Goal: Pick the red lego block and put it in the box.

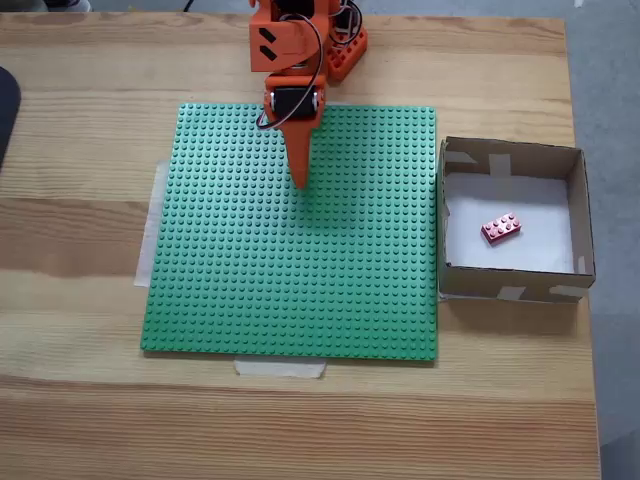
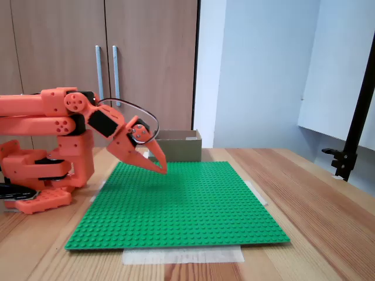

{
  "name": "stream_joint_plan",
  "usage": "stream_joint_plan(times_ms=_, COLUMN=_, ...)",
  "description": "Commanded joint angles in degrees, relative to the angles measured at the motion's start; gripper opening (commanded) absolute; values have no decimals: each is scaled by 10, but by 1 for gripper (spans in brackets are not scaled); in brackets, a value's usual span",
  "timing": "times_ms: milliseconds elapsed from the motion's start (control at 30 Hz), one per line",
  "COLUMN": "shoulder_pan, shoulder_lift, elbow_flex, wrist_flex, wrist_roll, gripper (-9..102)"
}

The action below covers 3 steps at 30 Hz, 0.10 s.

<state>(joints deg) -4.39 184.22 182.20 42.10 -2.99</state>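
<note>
Pale wooden table (image 1: 80, 400) carries a green baseplate (image 1: 300, 290) beneath the orange gripper (image 1: 299, 183) — fingers pressed together, holding nothing — while the red lego block (image 1: 501, 229) lies inside the box (image 1: 577, 215).

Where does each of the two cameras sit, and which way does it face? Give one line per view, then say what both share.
A fixed view: above the table, looking down on the green baseplate, the box with the red lego block inside, and the arm with its gripper.
A fixed view: low at the table's edge, looking level across the baseplate toward wooden cupboards; arm at left, gripper.
Shared: baseplate, arm, box.
</note>
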Motion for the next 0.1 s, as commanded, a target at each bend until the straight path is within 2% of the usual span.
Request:
stream_joint_plan(times_ms=0, shoulder_pan=1, shoulder_lift=4, elbow_flex=8, wrist_flex=-7, wrist_roll=6, gripper=-1)
stream_joint_plan(times_ms=67, shoulder_pan=1, shoulder_lift=4, elbow_flex=8, wrist_flex=-7, wrist_roll=6, gripper=-1)
